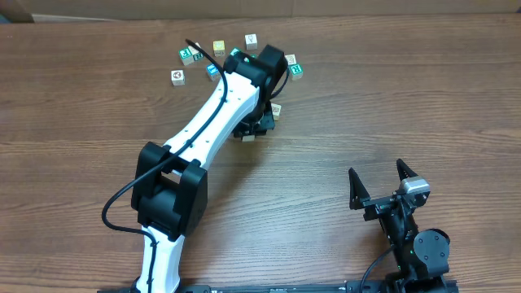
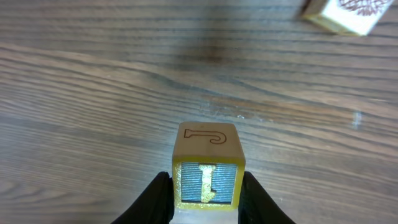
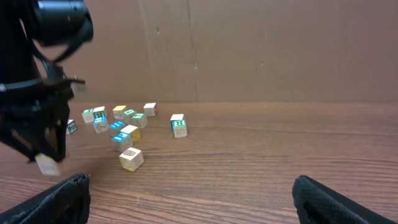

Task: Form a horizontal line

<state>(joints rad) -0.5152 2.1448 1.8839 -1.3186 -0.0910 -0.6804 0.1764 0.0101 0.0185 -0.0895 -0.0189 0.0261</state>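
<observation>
Yellow lettered cube [image 2: 208, 155] is clamped in your left gripper [image 2: 208, 190], toward the counter [image 1: 81, 122] far edge; your right gripper [image 1: 376, 171] hangs open near the near-right corner.

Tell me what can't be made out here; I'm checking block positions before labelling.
Overhead: the left arm mostly covers its end effector and the held letter block.
Left wrist: a second block, top right, is cut by the frame edge and blurred.
Right wrist: the far blocks' print is too small to read.
</observation>
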